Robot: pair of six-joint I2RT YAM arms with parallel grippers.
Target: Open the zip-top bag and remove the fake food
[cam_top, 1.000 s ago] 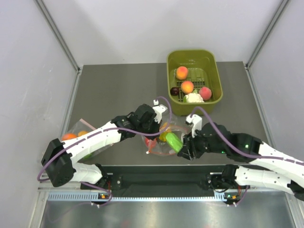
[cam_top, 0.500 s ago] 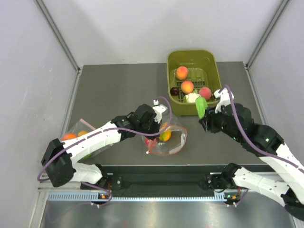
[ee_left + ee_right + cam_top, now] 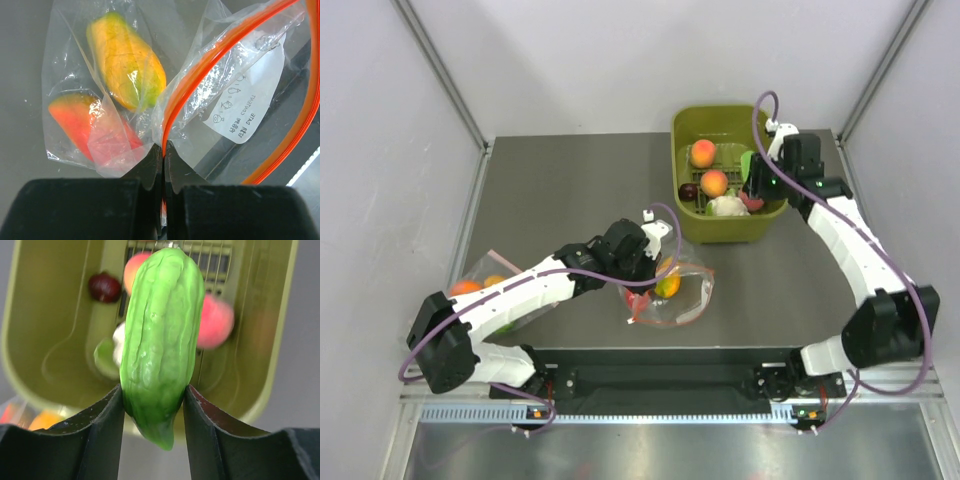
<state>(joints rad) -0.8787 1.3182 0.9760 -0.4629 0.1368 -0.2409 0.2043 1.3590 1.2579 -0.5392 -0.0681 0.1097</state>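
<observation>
The left gripper (image 3: 163, 150) pinches the bag (image 3: 235, 107) at its zip strip (image 3: 200, 75) toward the surface's (image 3: 570, 180) near edge, while the right gripper (image 3: 152, 395) clamps the green piece (image 3: 160, 325) above the bin (image 3: 725, 232), inside its right rim.

olive-green plastic tub (image 3: 717, 231): far right of the dark grey surface (image 3: 570, 180) | in tub: three orange-pink toy peaches (image 3: 715, 183) over a slotted grate (image 3: 732, 156), small dark plum (image 3: 689, 191) near tub's left wall | clear plastic bag with pale pink strip (image 3: 483, 274): well left of tub, orange pieces inside

Peaches (image 3: 715, 183), a plum (image 3: 688, 191) and cauliflower (image 3: 725, 206) crowd the green bin's (image 3: 724, 120) middle and near end; its far end lies free.
</observation>
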